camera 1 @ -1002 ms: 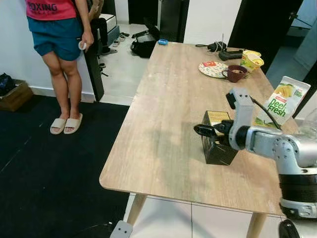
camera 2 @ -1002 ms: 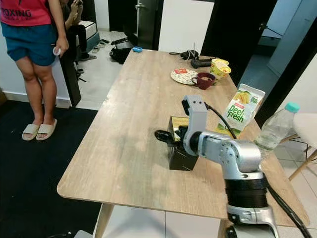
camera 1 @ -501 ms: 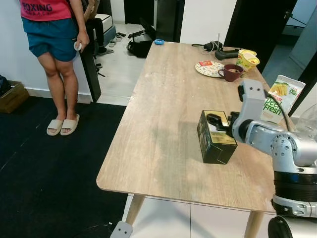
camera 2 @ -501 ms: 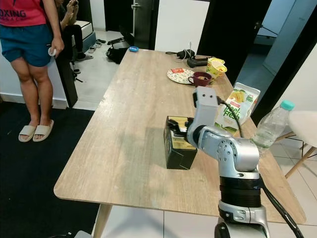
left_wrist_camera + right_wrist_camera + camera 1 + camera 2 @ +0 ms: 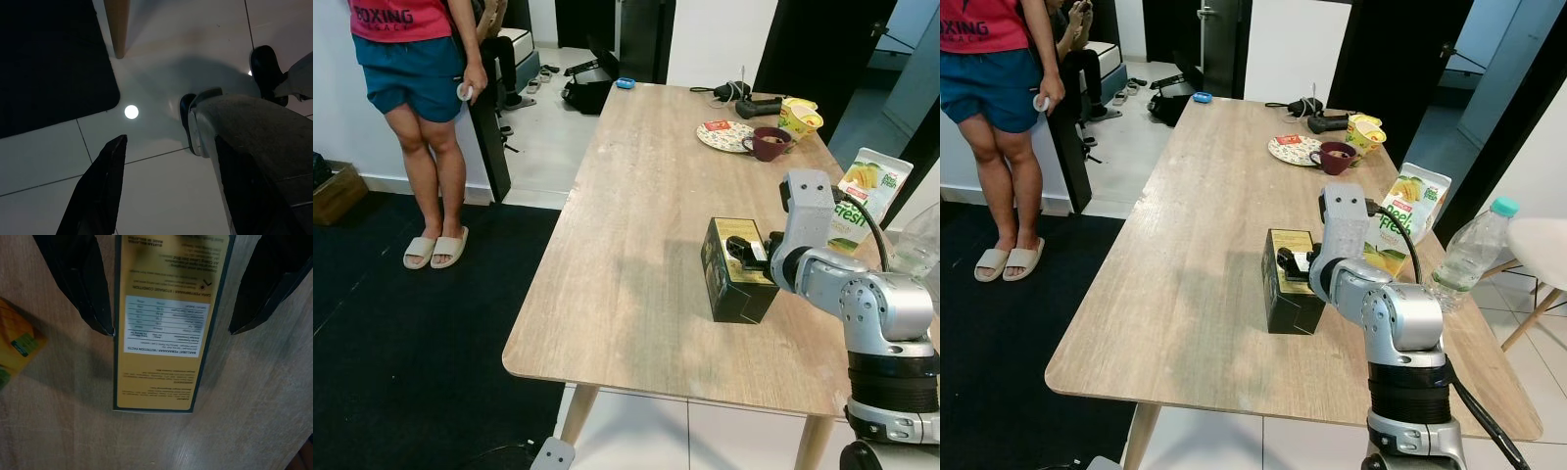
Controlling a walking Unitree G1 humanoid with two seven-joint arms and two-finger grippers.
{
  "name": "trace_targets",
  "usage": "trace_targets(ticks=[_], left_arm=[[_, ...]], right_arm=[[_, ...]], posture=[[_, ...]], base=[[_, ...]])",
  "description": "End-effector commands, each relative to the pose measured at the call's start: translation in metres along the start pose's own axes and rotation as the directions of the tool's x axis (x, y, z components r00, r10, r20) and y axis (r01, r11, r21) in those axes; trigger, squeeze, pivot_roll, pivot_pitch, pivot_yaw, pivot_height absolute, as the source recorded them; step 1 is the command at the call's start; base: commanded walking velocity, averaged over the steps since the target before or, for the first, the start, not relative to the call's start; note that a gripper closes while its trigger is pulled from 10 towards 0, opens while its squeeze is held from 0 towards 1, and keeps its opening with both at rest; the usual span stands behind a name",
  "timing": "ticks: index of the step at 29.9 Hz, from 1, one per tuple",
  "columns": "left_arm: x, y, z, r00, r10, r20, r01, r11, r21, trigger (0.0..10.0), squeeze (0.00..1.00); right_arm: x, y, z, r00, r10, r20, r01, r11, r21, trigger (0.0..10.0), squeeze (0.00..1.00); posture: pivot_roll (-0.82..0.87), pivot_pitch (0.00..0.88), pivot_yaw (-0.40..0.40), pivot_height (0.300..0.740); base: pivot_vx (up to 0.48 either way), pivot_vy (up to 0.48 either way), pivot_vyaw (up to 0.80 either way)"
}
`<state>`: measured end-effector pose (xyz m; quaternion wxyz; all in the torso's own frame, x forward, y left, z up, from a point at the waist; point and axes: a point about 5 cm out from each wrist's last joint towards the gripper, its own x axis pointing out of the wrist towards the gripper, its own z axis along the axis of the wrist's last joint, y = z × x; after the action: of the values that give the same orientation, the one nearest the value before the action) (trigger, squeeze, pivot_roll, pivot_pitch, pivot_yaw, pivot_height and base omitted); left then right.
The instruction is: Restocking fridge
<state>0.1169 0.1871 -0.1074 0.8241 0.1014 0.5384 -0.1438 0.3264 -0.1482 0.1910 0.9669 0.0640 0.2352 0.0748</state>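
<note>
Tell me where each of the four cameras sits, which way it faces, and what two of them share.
Left eye view: head camera, looking forward and down at the wooden table; right gripper over the dark carton.
Right eye view: same head, same scene.
Left wrist view: on the idle left arm, facing the tiled floor; left gripper open.
Right wrist view: looking down along open black fingers straddling the carton.
Shared: the carton's yellow top.

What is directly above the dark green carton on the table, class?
The right gripper hangs over the dark green carton, open, its jaws either side of the yellow label without clamping it. The carton's underside and the table beneath it are covered.
</note>
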Motion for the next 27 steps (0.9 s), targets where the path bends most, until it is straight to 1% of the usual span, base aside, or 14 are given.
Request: trace_targets(ticks=[1, 6, 13, 20, 27], left_arm=[[0.0, -0.026, -0.023, 0.992, -0.087, -0.089, 0.085, 0.996, -0.019, 10.0, 0.0], [0.0, -0.027, -0.022, 0.992, -0.087, -0.087, 0.086, 0.996, -0.02, 10.0, 0.0], [0.0, -0.027, -0.023, 0.992, -0.087, -0.089, 0.086, 0.996, -0.02, 10.0, 0.0], [0.0, -0.027, -0.023, 0.992, -0.087, -0.089, 0.086, 0.996, -0.019, 10.0, 0.0], [0.0, -0.027, -0.023, 0.992, -0.087, -0.089, 0.086, 0.996, -0.02, 10.0, 0.0]], right_arm=[[-0.002, 0.0, -0.001, 1.0, -0.003, -0.003, 0.003, 1.0, 0.003, 10.0, 0.24], [-0.002, 0.006, -0.008, 1.0, 0.0, -0.018, 0.0, 1.0, 0.009, 10.0, 0.24], [-0.001, 0.009, -0.016, 0.999, -0.007, -0.032, 0.007, 1.0, 0.01, 10.0, 0.23], [0.0, 0.008, -0.015, 0.999, -0.027, -0.018, 0.027, 0.999, 0.018, 10.0, 0.23], [0.0, 0.008, -0.014, 0.999, -0.042, -0.006, 0.042, 0.999, 0.003, 10.0, 0.23]], posture=[[0.0, 0.0, -0.138, 0.74], [0.0, 0.0, -0.142, 0.74], [0.0, 0.0, -0.139, 0.74], [0.0, 0.0, -0.138, 0.74], [0.0, 0.0, -0.143, 0.74]], base=[[0.0, 0.0, 0.0], [0.0, 0.0, 0.0], [0.0, 0.0, 0.0], [0.0, 0.0, 0.0], [0.0, 0.0, 0.0]])
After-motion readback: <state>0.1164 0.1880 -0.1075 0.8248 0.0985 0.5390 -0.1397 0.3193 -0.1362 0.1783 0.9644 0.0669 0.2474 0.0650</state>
